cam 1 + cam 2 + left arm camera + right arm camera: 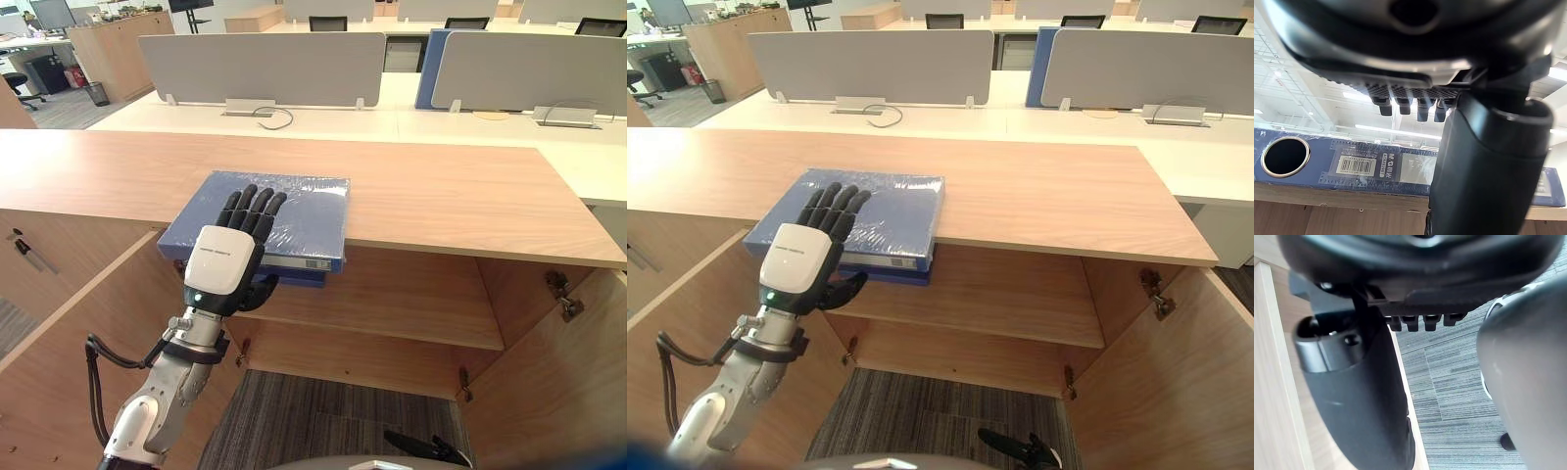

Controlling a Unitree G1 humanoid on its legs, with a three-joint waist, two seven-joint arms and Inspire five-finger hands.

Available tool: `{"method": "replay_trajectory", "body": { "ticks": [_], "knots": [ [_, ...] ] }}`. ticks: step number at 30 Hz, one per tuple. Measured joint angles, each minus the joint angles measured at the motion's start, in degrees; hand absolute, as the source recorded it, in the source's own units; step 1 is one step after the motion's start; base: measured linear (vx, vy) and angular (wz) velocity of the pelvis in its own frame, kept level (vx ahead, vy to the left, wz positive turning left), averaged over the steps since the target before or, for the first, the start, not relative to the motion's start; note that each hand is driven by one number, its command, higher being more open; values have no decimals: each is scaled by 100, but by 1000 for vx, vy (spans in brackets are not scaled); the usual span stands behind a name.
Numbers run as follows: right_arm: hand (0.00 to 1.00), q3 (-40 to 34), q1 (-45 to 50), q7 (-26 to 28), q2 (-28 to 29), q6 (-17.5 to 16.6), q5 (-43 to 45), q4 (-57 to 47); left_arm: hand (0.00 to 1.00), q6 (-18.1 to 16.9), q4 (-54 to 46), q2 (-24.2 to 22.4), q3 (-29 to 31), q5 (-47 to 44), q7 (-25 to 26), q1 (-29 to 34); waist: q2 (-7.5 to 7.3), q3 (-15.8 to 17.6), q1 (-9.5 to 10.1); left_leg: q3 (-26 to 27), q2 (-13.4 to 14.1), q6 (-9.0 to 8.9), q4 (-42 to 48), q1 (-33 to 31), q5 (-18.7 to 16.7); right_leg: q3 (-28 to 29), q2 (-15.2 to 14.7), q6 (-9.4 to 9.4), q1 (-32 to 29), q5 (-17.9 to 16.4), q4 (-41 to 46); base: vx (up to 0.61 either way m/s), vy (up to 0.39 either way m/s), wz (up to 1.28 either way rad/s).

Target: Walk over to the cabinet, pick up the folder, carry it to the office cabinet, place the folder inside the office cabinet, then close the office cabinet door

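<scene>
The folder (pixel 294 211) is a thick blue ring binder sealed in clear plastic film. It lies flat on another blue folder on the wooden surface (pixel 441 196) of the cabinet, with its near edge and left corner hanging out over the open compartment. It looks stiff and fairly heavy, and the film will probably make it slippery, so it is likely to slide rather than bend. The best hold seems to be across the overhanging spine (pixel 1376 164), clamped from above and below.

The left hand (pixel 227 257) is placed that way. Its fingers (pixel 257 208) lie straight and flat on the cover, reaching toward the middle, and its thumb is tucked beneath the overhang, so the near edge sits between them. The right hand (pixel 1415 264) hangs over the carpet (pixel 1459 382), its fingers apparently straight and holding nothing. The shelf (pixel 392 304) inside is bare.
</scene>
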Motion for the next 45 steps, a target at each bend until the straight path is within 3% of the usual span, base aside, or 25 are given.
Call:
{"method": "replay_trajectory", "body": {
  "ticks": [13,16,19,23,28,29,32,34,39,45],
  "knots": [
    [100,41,-37,-1,3,3,-10,-30,0,125,479,355,24,248,405,-845,-28,19,-118,116,5,32,-6,1,-1,140,72,-44,40,208,-362,-10,-7,-6],
    [100,43,-37,-3,-5,2,-10,-38,0,213,478,349,22,297,407,-917,-16,26,-132,114,10,33,-6,10,0,139,82,-36,61,214,-390,0,0,0],
    [100,32,-34,-6,-16,2,-11,-25,0,330,119,23,58,294,218,-789,-24,44,-143,114,12,31,-6,13,-1,142,82,-26,67,219,-386,-1,-10,0],
    [100,-95,-33,-7,1,5,-12,4,0,48,-1066,-553,83,-631,-318,-151,-57,75,-141,118,12,19,-6,26,-10,158,83,-24,80,220,-381,0,0,0],
    [100,-181,15,-8,10,38,19,-109,0,-425,-1560,-1286,209,-3649,-934,18,-19,100,-144,275,43,-13,-18,185,-57,339,110,-24,116,220,-378,-15,-23,-16],
    [100,-165,135,-36,51,46,182,-391,0,-474,-1594,-1490,362,-4769,-1138,37,6,105,-157,333,47,-4,-23,219,-69,413,121,-17,99,224,-366,-31,-15,-27],
    [100,-144,661,-216,316,100,372,-1723,0,-484,-1789,-1950,811,-6721,-1346,287,42,146,-282,525,72,-4,-23,214,-82,612,147,-27,-64,247,-290,-25,-10,-38],
    [100,147,1293,-665,594,137,427,-3517,0,-492,-1939,-2348,1083,-8009,-1341,461,55,170,-338,793,108,-7,-9,221,-127,899,193,-37,-258,285,-245,-26,7,-58],
    [100,275,1902,-1285,771,222,-107,-6745,0,-501,-2062,-2465,1137,-9030,-1362,677,-68,259,-475,1221,97,7,120,301,-274,1343,192,-29,-503,290,-76,-22,19,-46],
    [100,348,1985,-1826,786,215,-1841,-9013,0,-401,-2312,-2533,979,-9139,-1415,854,59,364,-627,1655,86,3,262,433,-433,1805,233,-16,-680,294,65,-6,19,-39]
  ]
}}
